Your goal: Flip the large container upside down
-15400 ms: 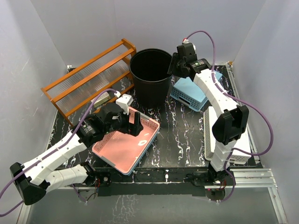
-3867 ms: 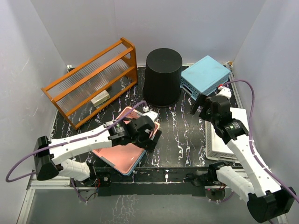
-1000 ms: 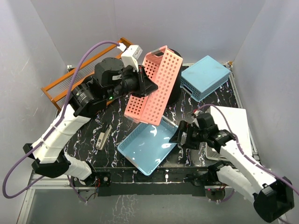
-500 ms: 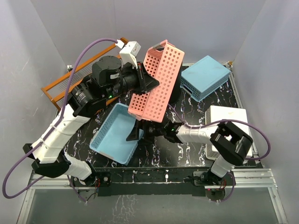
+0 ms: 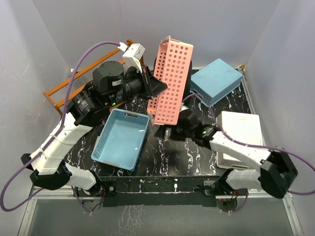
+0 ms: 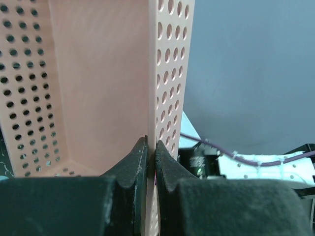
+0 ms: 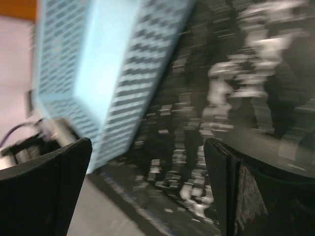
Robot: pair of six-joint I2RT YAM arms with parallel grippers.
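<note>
The large container (image 5: 185, 98), a black round bin, stands at the back middle, almost wholly hidden behind the pink perforated basket (image 5: 170, 81). Only dark slivers show beside the basket, so I cannot tell from here which way up it stands. My left gripper (image 5: 154, 87) holds that basket in the air, nearly upright; in the left wrist view the gripper (image 6: 151, 157) is shut on the pink basket's (image 6: 98, 83) thin wall. My right gripper (image 5: 166, 132) hovers low over the table in front of the bin; its jaws (image 7: 147, 191) stand wide open with nothing between them.
A light blue tray (image 5: 120, 137) lies open side up at front left, blurred in the right wrist view (image 7: 98, 64). A blue basket (image 5: 216, 81) lies upside down at back right. A white basket (image 5: 241, 130) sits at right, an orange rack (image 5: 61, 96) at back left.
The pink basket has tipped more upright. The blue tray has slid left and settled flat. My right arm swung left to the tray, then drew back to the middle, now open.
</note>
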